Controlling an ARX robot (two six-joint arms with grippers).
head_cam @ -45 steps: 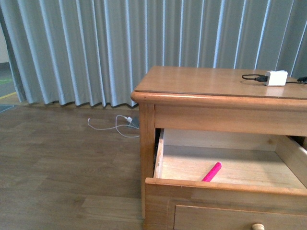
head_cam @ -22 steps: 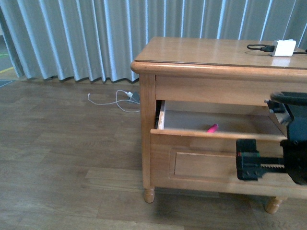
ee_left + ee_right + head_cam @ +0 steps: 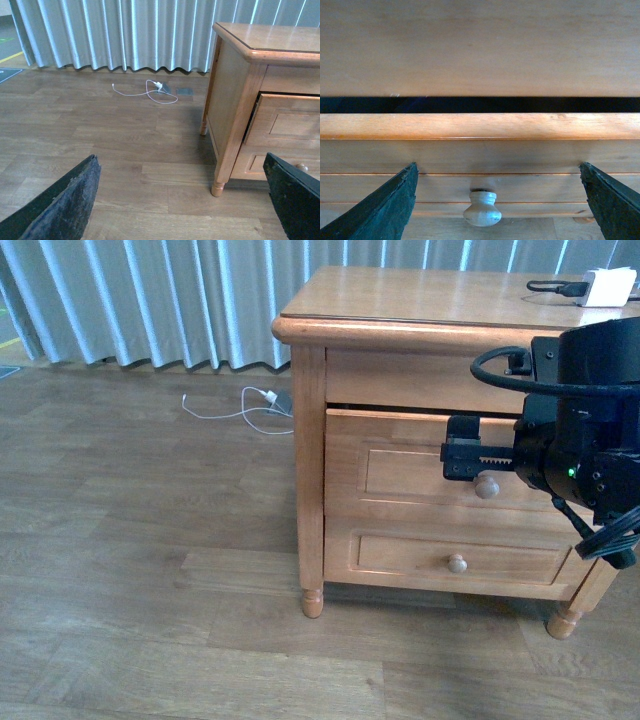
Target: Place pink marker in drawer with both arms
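Note:
The drawer [image 3: 410,470], the nightstand's upper one, is pushed almost shut, with a thin dark gap above its front. It also shows in the left wrist view [image 3: 290,125] and fills the right wrist view [image 3: 480,126]. The pink marker is hidden. My right gripper [image 3: 462,460] is open right in front of the drawer front, just above its round knob [image 3: 487,486]. In the right wrist view the gripper [image 3: 497,167] has its fingers [image 3: 390,210] wide apart on either side of the knob [image 3: 482,209], not touching it. My left gripper [image 3: 180,159] is open and empty over the floor, left of the nightstand.
The bottom drawer [image 3: 400,555] is shut. A white charger block [image 3: 608,286] with a black cable lies on the nightstand top [image 3: 420,290]. A white cable [image 3: 240,405] lies on the wooden floor by the grey curtain [image 3: 150,290]. The nightstand's front leg [image 3: 313,600] stands on the floor.
The drawer has gone from wide open to almost shut, and the marker inside has passed out of sight. My right gripper has come up to the drawer front. The front view has tilted down.

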